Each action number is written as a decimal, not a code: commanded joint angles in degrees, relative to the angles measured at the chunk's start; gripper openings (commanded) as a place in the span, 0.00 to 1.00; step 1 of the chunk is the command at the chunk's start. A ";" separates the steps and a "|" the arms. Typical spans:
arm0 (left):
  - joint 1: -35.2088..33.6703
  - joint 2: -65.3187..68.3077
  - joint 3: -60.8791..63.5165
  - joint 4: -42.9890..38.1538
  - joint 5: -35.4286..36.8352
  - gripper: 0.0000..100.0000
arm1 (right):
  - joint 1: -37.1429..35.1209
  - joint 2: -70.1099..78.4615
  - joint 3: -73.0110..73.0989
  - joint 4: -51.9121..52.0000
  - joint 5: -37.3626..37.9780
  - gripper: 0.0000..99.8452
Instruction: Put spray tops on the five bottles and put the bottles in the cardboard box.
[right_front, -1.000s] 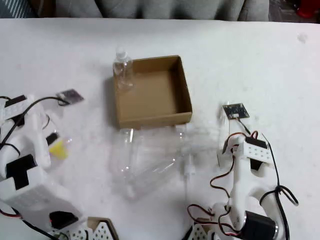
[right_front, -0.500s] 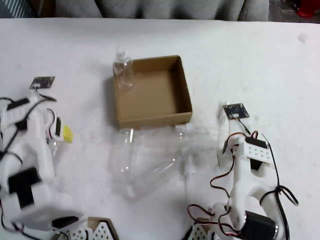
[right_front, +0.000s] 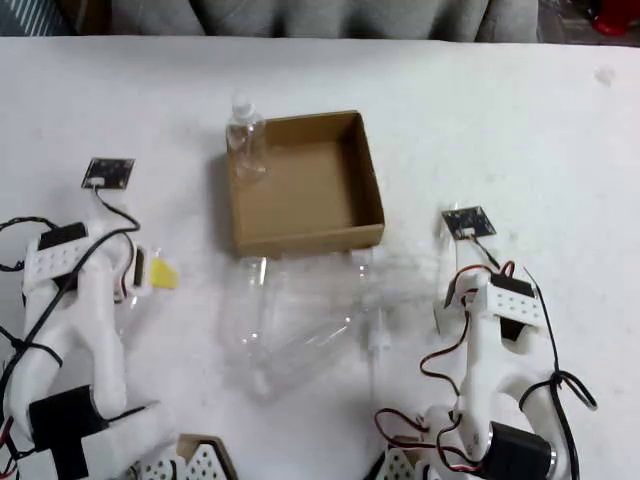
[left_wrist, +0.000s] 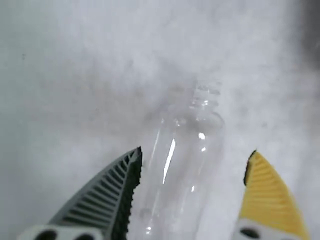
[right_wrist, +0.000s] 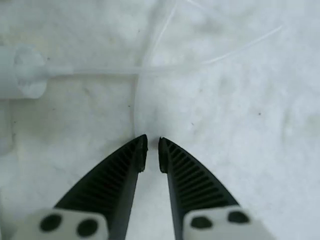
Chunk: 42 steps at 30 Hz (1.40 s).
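Note:
The cardboard box (right_front: 305, 180) lies open on the white table. One clear bottle (right_front: 245, 140) with a white spray top stands against its far left corner. Several capless clear bottles (right_front: 290, 320) lie in front of the box, and a loose spray top (right_front: 378, 335) with its thin tube lies beside them. My left gripper (right_front: 150, 272) is open left of that pile. A capless bottle (left_wrist: 180, 170) lies between its dark finger (left_wrist: 120, 200) and yellow finger (left_wrist: 267, 200). My right gripper (right_wrist: 152, 150) is shut and holds nothing. It hovers low over the table near a spray top (right_wrist: 20, 70).
Thin dip tubes (right_wrist: 150, 70) cross the table just ahead of the right gripper. The right arm (right_front: 490, 330) stands right of the bottle pile. Bare table stretches beyond the box and to the far right.
The left arm swung round and its gripper moved right, toward the bottle pile. The right arm, box and standing bottle have not moved.

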 joint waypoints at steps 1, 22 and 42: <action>0.92 -2.15 -1.49 -0.79 -9.14 0.32 | -0.57 -1.36 -0.26 -0.57 0.44 0.02; -0.57 -2.15 -7.47 9.23 -35.52 0.32 | -0.22 -1.36 -0.18 0.31 0.88 0.02; -1.89 -2.07 3.78 -5.45 -29.71 0.34 | -2.15 -1.89 0.79 0.13 4.22 0.02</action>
